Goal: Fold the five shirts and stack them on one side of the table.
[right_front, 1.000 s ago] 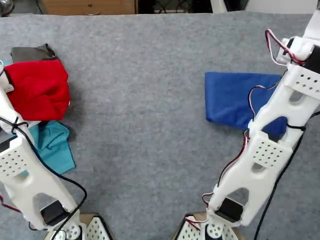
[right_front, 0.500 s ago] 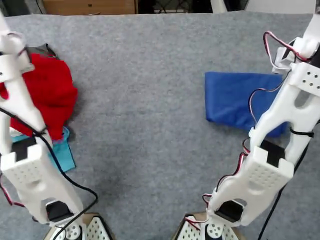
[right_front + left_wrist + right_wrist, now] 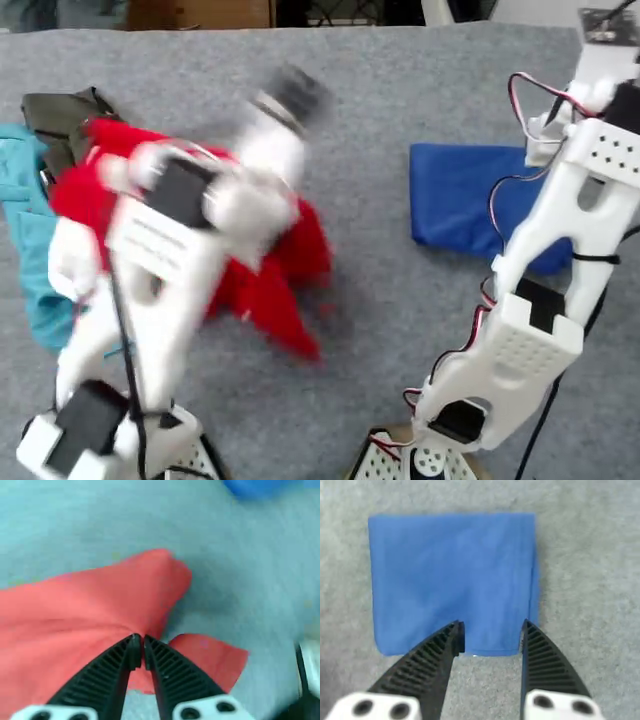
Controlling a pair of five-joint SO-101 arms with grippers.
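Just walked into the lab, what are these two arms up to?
They are sorting shirts on a grey table. The left gripper is shut on the crumpled red shirt, left of the middle. The right gripper hangs open over the folded blue shirt. A teal shirt and a dark shirt lie unfolded on the left arm's side.

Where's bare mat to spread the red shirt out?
Widest free patch: the grey mat in the centre, between the red shirt and the folded blue shirt, running to the far edge. Also a small strip at the near edge in front of it. Crowded: the left side, where teal shirt, dark shirt and red shirt overlap.
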